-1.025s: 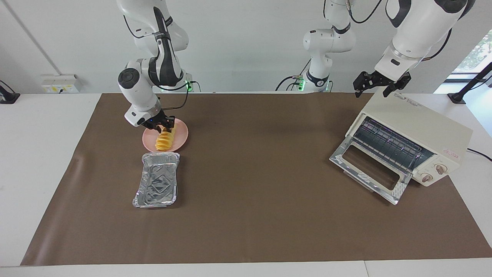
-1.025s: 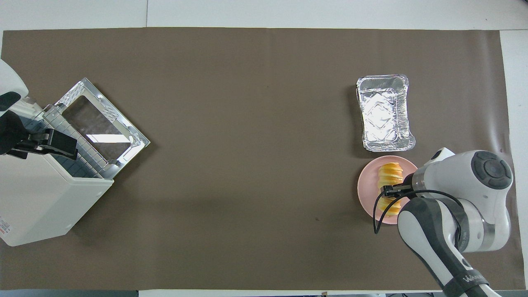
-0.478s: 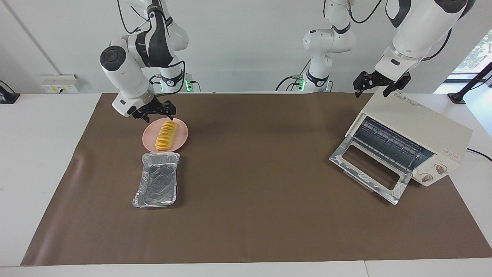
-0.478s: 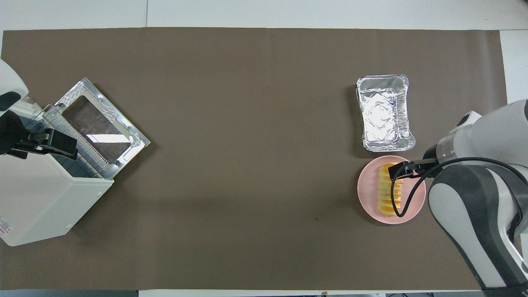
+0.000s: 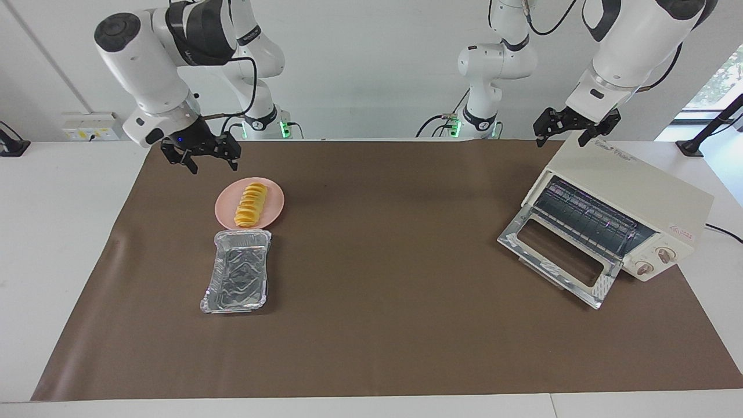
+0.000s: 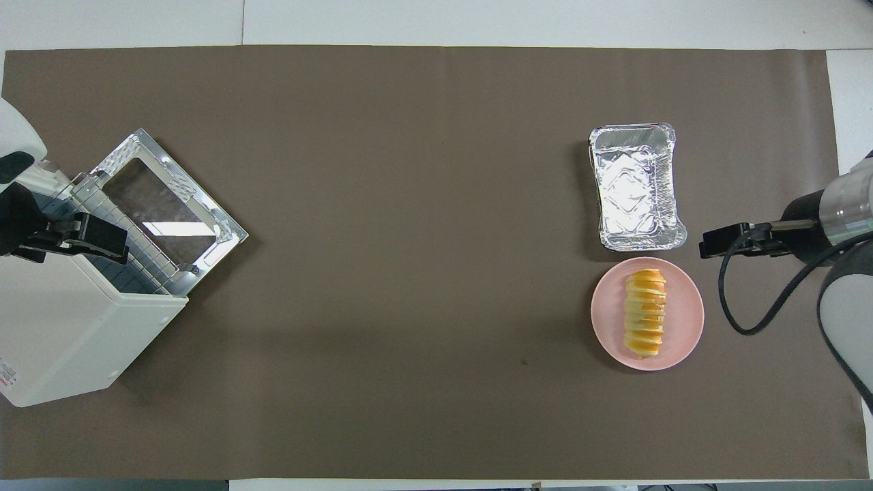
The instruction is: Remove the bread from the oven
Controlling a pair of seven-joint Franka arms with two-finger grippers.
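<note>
One end of the oven (image 6: 65,327) is cut off overhead.

A: What sort of place is this?

B: A robotics lab. 2 white robot arms (image 5: 174,52) stand at 12 o'clock by a white table (image 5: 52,232) covered with a brown mat (image 5: 377,261).

A: What else shows it?

B: Bare white walls, loose black cables (image 5: 656,75), and a wall socket box (image 5: 93,126) at 10 o'clock. A toaster oven (image 5: 615,203) at 3 o'clock sits there as a test prop, with no kitchen counter around it.
</note>
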